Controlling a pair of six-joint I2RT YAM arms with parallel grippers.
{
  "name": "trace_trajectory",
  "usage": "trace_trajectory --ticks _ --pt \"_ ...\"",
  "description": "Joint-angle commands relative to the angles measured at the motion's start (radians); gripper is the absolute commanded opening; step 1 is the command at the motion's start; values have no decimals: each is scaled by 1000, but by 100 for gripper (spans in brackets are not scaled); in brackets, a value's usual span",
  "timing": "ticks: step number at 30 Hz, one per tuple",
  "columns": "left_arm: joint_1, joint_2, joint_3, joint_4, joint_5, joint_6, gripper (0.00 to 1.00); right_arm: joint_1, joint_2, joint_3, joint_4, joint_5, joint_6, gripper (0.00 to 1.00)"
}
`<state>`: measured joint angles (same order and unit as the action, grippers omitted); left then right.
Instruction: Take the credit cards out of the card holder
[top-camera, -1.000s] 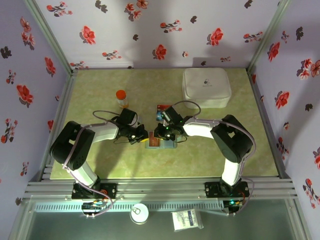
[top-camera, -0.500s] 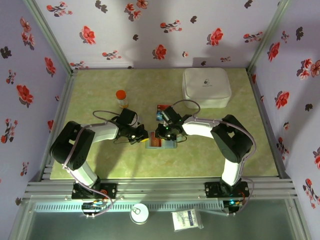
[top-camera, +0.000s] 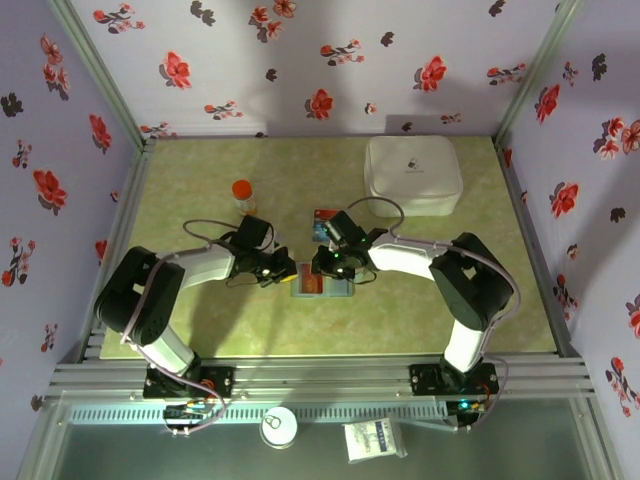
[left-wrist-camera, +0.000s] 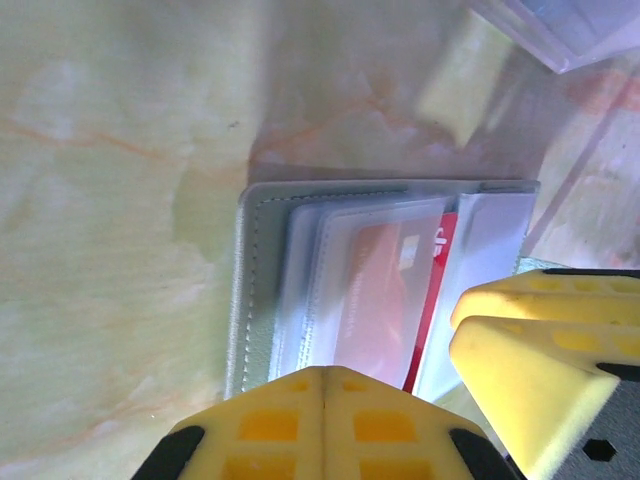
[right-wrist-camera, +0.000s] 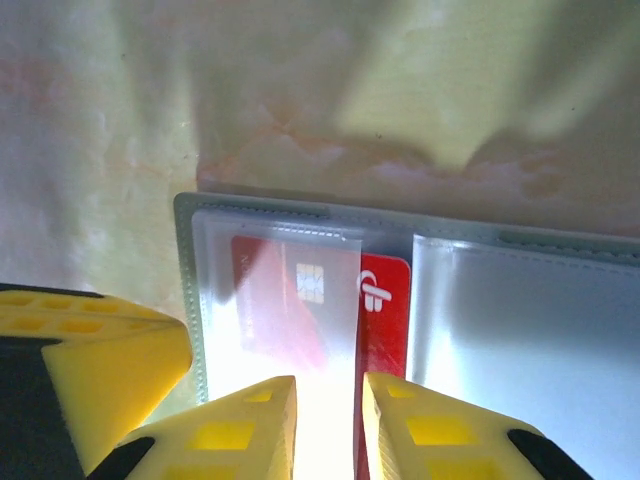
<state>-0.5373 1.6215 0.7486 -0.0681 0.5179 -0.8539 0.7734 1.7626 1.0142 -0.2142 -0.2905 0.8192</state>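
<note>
The grey-blue card holder (top-camera: 322, 286) lies open on the table between both grippers. Its left panel (right-wrist-camera: 188, 262) has a clear sleeve with the red credit card (right-wrist-camera: 386, 292) inside. The card's right end sticks out toward the fold. My right gripper (right-wrist-camera: 328, 398) hovers low over the sleeve's open edge, its jaws a small gap apart and gripping nothing that I can see. My left gripper (left-wrist-camera: 325, 385) is shut, its tips just above the holder's left edge (left-wrist-camera: 258, 300). The red card (left-wrist-camera: 392, 290) shows blurred through the sleeve, with a right gripper finger (left-wrist-camera: 540, 350) close beside it.
A large white rounded case (top-camera: 413, 175) sits at the back right. An orange-capped bottle (top-camera: 243, 195) stands behind the left arm. A small flat card (top-camera: 325, 213) lies on the table just behind the right gripper. Frame rails border the table.
My right gripper's jaws have parted slightly. Both arms and the holder have stayed almost where they were.
</note>
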Motion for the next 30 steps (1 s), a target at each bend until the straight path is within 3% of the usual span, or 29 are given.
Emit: trace_trajectory --ticks 1,30 --pt "-11 -21 19 -35 11 13 0 6 -41 -27 1 19 3 25" --pt "-54 87 57 -84 -25 50 0 6 -40 -54 23 10 18 25"
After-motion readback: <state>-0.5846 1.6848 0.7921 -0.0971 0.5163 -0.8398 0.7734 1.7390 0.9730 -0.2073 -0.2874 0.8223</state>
